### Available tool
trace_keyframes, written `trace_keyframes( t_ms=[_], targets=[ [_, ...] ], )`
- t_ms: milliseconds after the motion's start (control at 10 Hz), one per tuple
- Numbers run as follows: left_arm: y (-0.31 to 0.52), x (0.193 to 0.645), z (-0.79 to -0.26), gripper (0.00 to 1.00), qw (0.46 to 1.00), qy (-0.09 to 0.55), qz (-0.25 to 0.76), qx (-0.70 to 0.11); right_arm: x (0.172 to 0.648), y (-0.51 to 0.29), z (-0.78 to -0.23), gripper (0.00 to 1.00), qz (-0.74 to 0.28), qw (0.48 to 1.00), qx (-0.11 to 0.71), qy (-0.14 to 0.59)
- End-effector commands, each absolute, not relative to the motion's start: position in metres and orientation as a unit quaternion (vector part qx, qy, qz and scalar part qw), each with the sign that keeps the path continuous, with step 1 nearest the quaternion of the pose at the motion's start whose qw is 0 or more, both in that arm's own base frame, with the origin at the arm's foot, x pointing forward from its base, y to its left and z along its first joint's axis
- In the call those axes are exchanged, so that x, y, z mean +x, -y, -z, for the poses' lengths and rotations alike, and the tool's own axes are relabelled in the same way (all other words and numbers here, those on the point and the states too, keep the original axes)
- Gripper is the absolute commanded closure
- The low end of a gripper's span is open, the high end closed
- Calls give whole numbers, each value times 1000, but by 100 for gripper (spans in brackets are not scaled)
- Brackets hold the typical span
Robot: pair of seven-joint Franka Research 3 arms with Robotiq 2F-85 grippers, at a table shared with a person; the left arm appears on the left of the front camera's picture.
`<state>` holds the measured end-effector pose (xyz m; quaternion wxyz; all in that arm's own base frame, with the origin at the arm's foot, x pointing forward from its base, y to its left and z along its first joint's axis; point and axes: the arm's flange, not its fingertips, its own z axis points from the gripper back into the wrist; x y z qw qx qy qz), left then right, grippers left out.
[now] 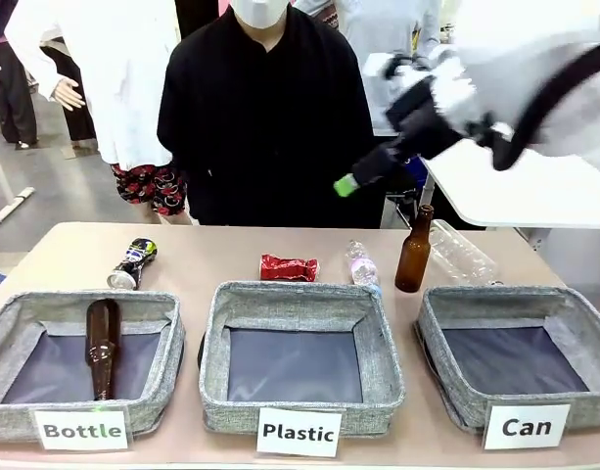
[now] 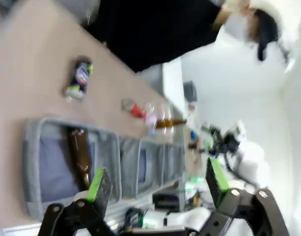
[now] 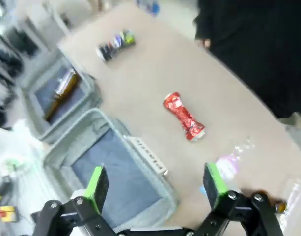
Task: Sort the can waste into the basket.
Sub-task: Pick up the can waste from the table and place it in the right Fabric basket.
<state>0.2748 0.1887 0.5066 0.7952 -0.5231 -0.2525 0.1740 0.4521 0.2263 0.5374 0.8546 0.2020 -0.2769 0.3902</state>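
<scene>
Jaws stand wide on both arms, nothing between them: in the right wrist view the green pads [image 3: 97, 183] frame the corner of the Plastic basket [image 3: 140, 147], with the red can [image 3: 183, 116] lying just ahead at centre frame; in the left wrist view the left arm's pads [image 2: 96, 183] are spread off to the side, pointing nearly level, with the Bottle basket [image 2: 35, 162] ahead at lower left. In the front view the right arm [image 1: 534, 83] hangs at upper right, well above the surface [image 1: 211, 250]. The red can [image 1: 289, 267] lies on its side at centre, just behind the Plastic basket [image 1: 290, 292]; the dark can [image 1: 132, 264] lies at left, behind the Bottle basket [image 1: 84, 299], which holds one brown bottle [image 1: 102, 345]. The Can basket [image 1: 495, 297] sits at lower right with nothing in it. The red can looks like the likely first target: the descent should straddle its crushed waist across the short side, staying clear of the small plastic bottle [image 1: 363, 266] just right of it and the upright brown bottle [image 1: 414, 253], which could topple. A larger clear bottle [image 1: 461, 255] lies behind the Can basket. A person in black [image 1: 270, 117] stands at the far edge; a white side table [image 1: 515, 191] stands at right over grey floor.
</scene>
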Motion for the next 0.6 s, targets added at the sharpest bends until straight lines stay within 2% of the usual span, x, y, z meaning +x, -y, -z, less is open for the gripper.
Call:
trace_keyframes(
  t_ms=[0,200,300,500],
  targets=[
    [-150,258,-477,0,843,177,-131,-490,508,-270,-539,0,-400,879,132,225],
    [-127,260,-443,0,874,128,-100,-458,531,-321,-514,0,-387,903,46,183],
    [-147,275,-470,0,841,168,-136,-496,535,-343,-502,0,-381,909,26,165],
    [-147,275,-470,0,841,168,-136,-496,535,-361,-476,0,-347,931,18,111]
  ],
)
